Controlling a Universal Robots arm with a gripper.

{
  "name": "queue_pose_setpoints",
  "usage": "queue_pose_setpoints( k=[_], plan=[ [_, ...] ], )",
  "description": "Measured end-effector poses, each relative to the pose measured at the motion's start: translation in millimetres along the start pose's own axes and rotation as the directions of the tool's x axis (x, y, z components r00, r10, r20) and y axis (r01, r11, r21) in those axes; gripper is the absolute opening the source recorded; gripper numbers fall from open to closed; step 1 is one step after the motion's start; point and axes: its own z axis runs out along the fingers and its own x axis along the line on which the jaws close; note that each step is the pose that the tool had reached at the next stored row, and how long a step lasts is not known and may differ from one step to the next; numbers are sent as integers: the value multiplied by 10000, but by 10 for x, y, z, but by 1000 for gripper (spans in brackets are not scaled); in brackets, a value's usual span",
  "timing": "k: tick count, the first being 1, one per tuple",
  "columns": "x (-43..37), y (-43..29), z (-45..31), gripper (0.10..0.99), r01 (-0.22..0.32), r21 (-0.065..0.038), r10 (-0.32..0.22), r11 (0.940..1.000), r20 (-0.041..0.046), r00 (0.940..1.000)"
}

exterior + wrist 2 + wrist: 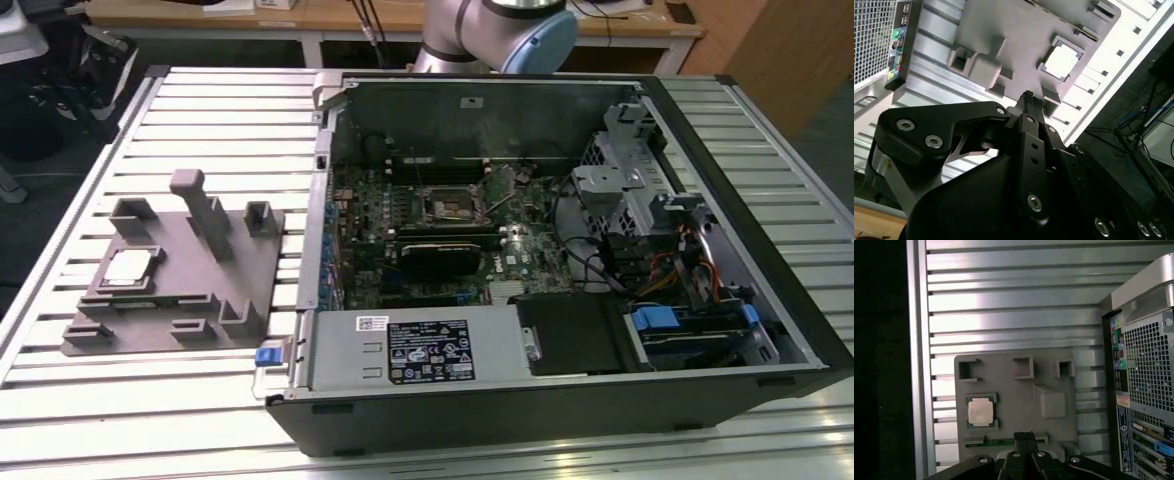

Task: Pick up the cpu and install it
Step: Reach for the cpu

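The cpu (pixel 130 268) lies flat in a shallow recess of the grey moulded tray (pixel 180 285), its pale metal top facing up; the tray rests on the slatted metal table (pixel 200 110), just beside the open computer case (pixel 534 410) and on the exterior view's left of it. In both wrist views the gripper (pixel 1024 436) hangs in the air above the tray; its two black fingers (pixel 1018 440) are pressed together at the tips with nothing between them, and it touches neither the tray nor the chip. In the first wrist view the fingertips sit over one edge of the tray, near the cpu but clearly apart from it; the case's rear panel, perforated and dotted with coloured ports, stands along the side of that picture. In the exterior view the case lies on its side with its interior exposed; the motherboard (pixel 387 215) carries a square socket (pixel 454 205) near its middle, with memory slots just beside it. The arm (pixel 501 35) — grey, with a pale blue joint cap — rises behind the far side of the case.
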Motion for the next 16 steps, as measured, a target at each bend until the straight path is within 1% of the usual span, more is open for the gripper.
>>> queue_pose_setpoints(
  k=[10,16],
  plan=[
    [290,-22,-2,106,-1,1,1,10000,-1,10000],
    [440,-34,0,106,0,1,0,10000,-1,10000]
  ],
)
